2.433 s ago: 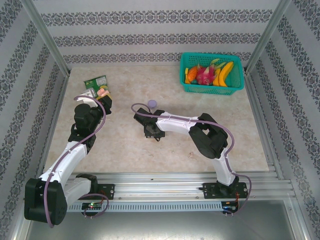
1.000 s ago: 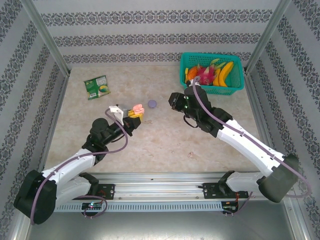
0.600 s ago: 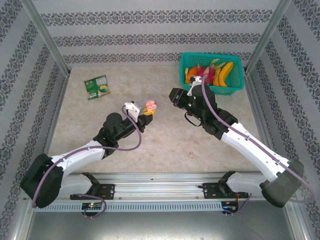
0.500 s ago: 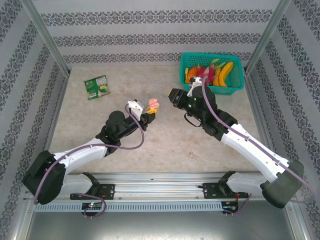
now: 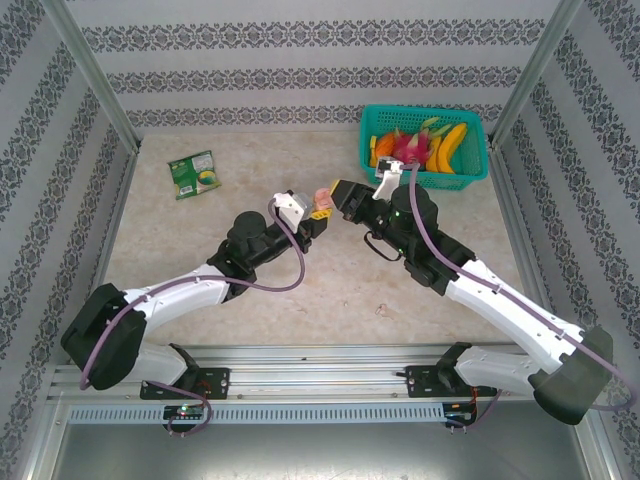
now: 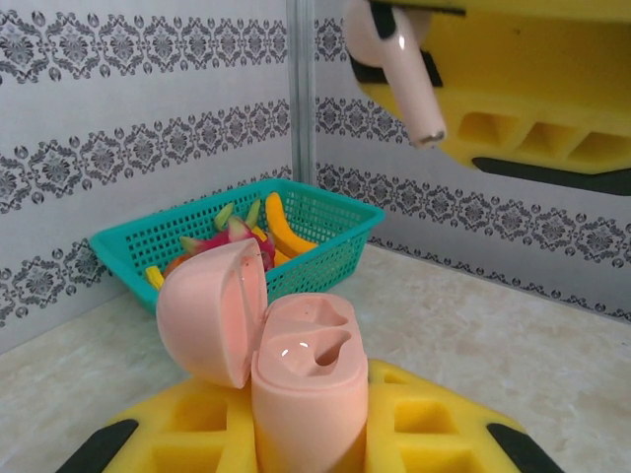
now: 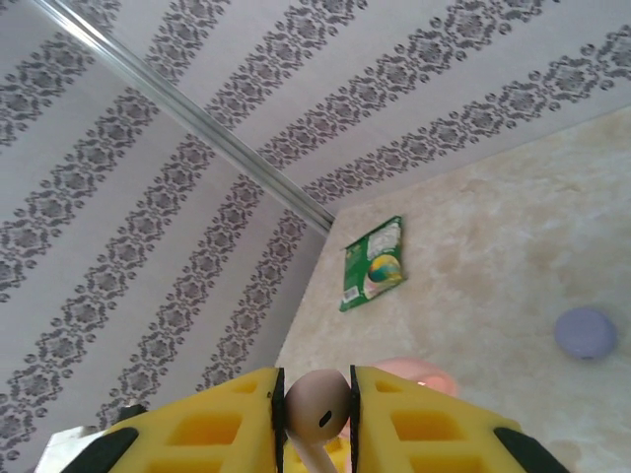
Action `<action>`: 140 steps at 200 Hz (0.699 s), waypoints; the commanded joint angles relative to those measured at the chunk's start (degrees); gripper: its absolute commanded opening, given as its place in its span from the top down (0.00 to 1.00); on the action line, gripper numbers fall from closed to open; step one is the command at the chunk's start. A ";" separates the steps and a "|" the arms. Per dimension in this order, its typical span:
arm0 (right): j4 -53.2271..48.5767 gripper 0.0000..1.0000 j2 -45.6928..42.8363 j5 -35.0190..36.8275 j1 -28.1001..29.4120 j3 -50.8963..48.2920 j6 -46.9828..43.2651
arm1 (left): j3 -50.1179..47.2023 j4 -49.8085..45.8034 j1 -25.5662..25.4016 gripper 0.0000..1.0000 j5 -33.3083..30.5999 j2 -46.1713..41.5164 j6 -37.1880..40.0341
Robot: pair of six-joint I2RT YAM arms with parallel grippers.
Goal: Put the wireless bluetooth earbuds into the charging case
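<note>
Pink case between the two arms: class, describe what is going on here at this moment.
The left tool is shut on the pink charging case, its lid flipped open and both wells looking empty. The right tool is shut on a pale pink earbud, stem end towards the case, hanging above it and apart from it. Nothing is inserted yet.

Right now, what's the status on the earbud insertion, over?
Left gripper shut on open pink charging case. Right gripper shut on pink earbud, poised apart from case, not inserted. Nothing seen between them.
</note>
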 commanded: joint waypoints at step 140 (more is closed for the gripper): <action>8.74 0.75 -1.83 2.87 1.84 -5.69 -2.43 | 3.05 4.39 -1.88 1.00 -1.98 -0.73 0.64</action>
